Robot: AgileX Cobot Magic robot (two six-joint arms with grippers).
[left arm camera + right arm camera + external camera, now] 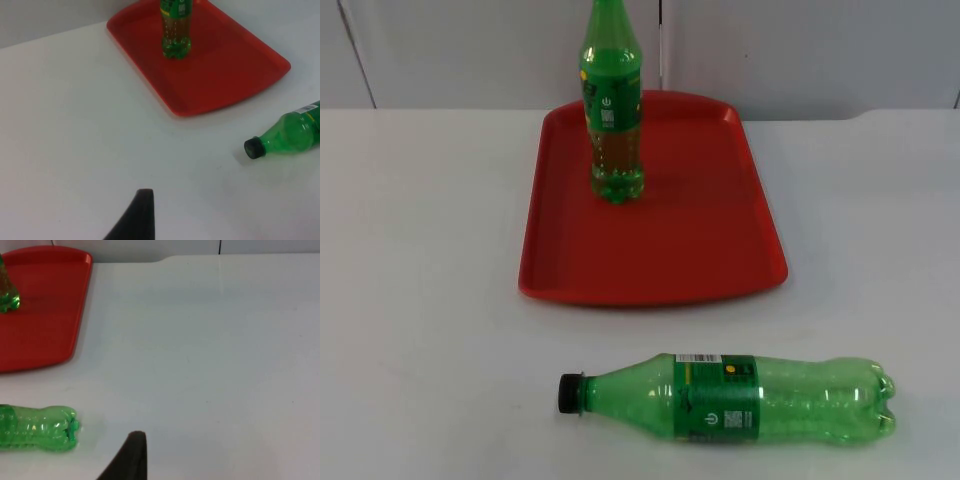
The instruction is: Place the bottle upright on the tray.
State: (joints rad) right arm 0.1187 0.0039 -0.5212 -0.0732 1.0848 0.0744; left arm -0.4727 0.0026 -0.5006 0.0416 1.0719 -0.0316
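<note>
Bottle [740, 399] lying on its side on white table [420, 300], near front of red tray [700, 250] | second bottle [613, 110] upright on tray | left fingertip [137, 215], right fingertip [130, 457] well apart from it, grip state unclear

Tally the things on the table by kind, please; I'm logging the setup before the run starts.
Green bottles: 2, a standing bottle on the tray and a lying bottle on the white table
Red trays: 1, the red tray
Total: 3
</note>
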